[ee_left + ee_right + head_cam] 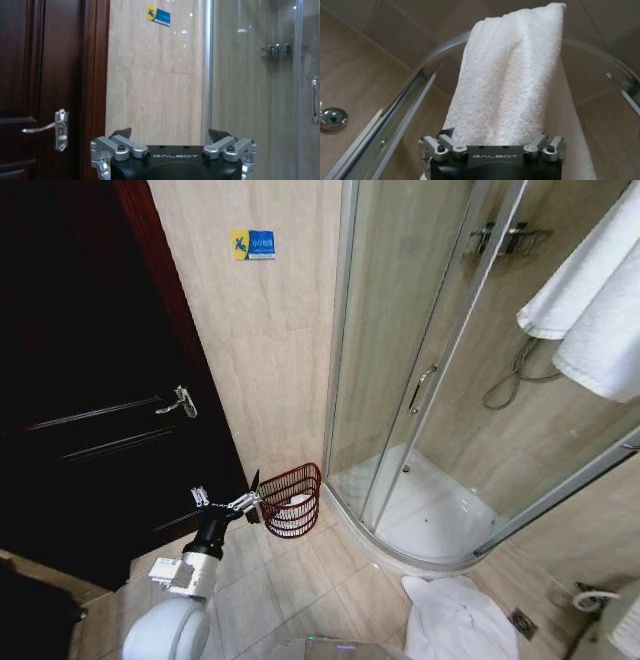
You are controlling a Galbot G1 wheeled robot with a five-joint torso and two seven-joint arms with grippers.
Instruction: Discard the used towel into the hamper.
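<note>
- Towel (505,75), white and fluffy, is draped over the curved top rail of the shower enclosure (420,380). In the head view it hangs in the upper right of the frame, so it's nowhere near being discarded yet.
- Right tool (492,144) is pushed right up against the lower part of that hanging towel, in the bottom middle of the right wrist frame. The cloth sits between its fingers, but I honestly can't tell whether it's clamped or just nosing in.
- Hamper (292,500) sits on the floor in the lower middle of the head view, tucked by the wall between the dark door (80,380) and the shower's glass. It's a reddish-brown openwork basket, and something pale seems to be lying in it already.
- Left tool (232,502) hangs just beside the hamper's rim, lower left of centre, fingers spread apart and holding nothing.
- Another white cloth (455,620) lies crumpled on the floor, bottom right.
- My read: early days. Getting the towel off the rail, carrying it over and dropping it in all look left to do.
</note>
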